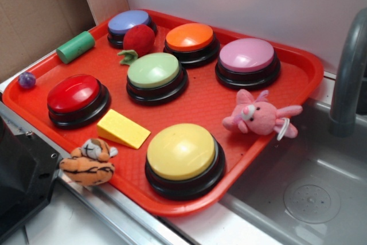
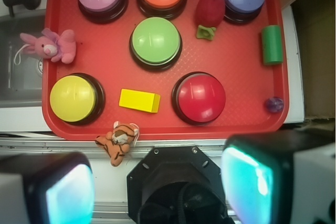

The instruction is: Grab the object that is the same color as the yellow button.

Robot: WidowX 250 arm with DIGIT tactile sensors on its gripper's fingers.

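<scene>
A small yellow wedge block (image 1: pixel 123 129) (image 2: pixel 139 100) lies flat on the red tray (image 1: pixel 200 104) (image 2: pixel 236 77), between the red button and the yellow button (image 1: pixel 182 152) (image 2: pixel 74 98), a pale-yellow dome on a black base. My gripper (image 2: pixel 157 190) is high above the near side of the tray, over the robot's black base. Its two fingers (image 2: pixel 68 192) stand wide apart with nothing between them. The gripper does not show in the exterior view.
The tray also carries red (image 1: pixel 74 93), green (image 1: pixel 153 70), orange (image 1: pixel 190 37), pink (image 1: pixel 247 55) and blue (image 1: pixel 129 22) buttons, a red plush strawberry (image 1: pixel 137 41), a green cylinder (image 1: pixel 75 46), a purple ball (image 1: pixel 26 80) and a pink bunny (image 1: pixel 258 115). A tiger plush (image 1: pixel 89 163) rests at the tray's edge. A sink (image 1: pixel 315 199) lies right.
</scene>
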